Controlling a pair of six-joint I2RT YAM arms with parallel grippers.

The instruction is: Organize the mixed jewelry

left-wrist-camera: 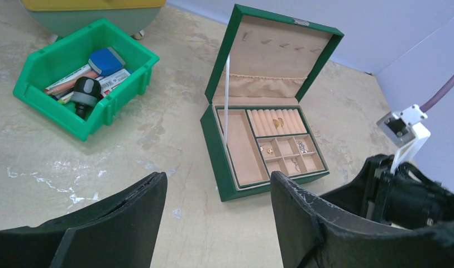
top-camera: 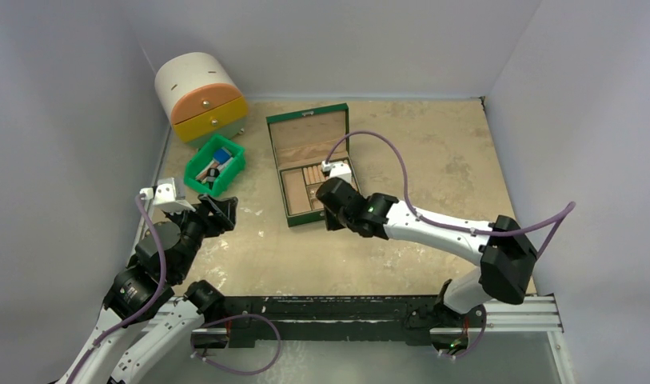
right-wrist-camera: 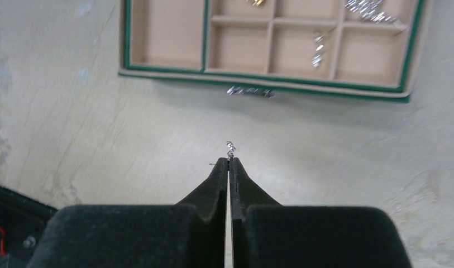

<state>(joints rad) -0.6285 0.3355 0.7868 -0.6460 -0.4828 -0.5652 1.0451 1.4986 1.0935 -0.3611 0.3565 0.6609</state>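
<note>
The open green jewelry box (top-camera: 309, 128) stands mid-table. In the left wrist view its rim (left-wrist-camera: 213, 146) frames a gold ring (left-wrist-camera: 278, 123) in the rolls, a gold stud (left-wrist-camera: 268, 149) and silver pieces (left-wrist-camera: 302, 148) in small compartments. My right gripper (right-wrist-camera: 230, 162) is shut on a tiny silver charm (right-wrist-camera: 230, 149) that sticks out of its tips, well above the table in front of the box (right-wrist-camera: 174, 74). The silver piece (right-wrist-camera: 249, 91) at the box's front edge is its clasp. My left gripper (left-wrist-camera: 218, 184) is open and empty, left of the box.
A green plastic bin (top-camera: 216, 166) with blue and wooden bits sits left of the box, also in the left wrist view (left-wrist-camera: 51, 67). A round white, orange and yellow drawer chest (top-camera: 197, 96) stands in the back left corner. Walls enclose the table.
</note>
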